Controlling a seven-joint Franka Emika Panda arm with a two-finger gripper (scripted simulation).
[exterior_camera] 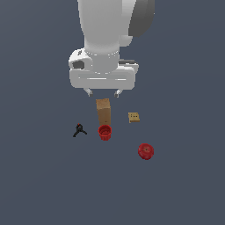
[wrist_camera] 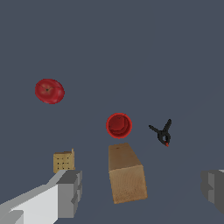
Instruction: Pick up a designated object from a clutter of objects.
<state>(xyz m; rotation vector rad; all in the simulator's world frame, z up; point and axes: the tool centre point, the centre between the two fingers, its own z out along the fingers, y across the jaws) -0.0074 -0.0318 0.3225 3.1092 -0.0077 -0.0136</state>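
The designated object, a glossy red apple-like round thing (exterior_camera: 146,151) (wrist_camera: 49,91), lies on the floor toward the exterior view's right, apart from the rest of the clutter. My gripper (exterior_camera: 103,92) (wrist_camera: 144,192) hangs open high above the tall brown box (exterior_camera: 103,110) (wrist_camera: 126,172), its grey fingers (wrist_camera: 70,192) wide apart with nothing between them. It is well clear of the red round object.
A red open-topped cup (exterior_camera: 105,132) (wrist_camera: 119,125) stands just in front of the brown box. A small tan block (exterior_camera: 134,117) (wrist_camera: 64,161) lies to the exterior view's right of the box. A tiny black clamp (exterior_camera: 79,130) (wrist_camera: 163,133) lies to the exterior view's left.
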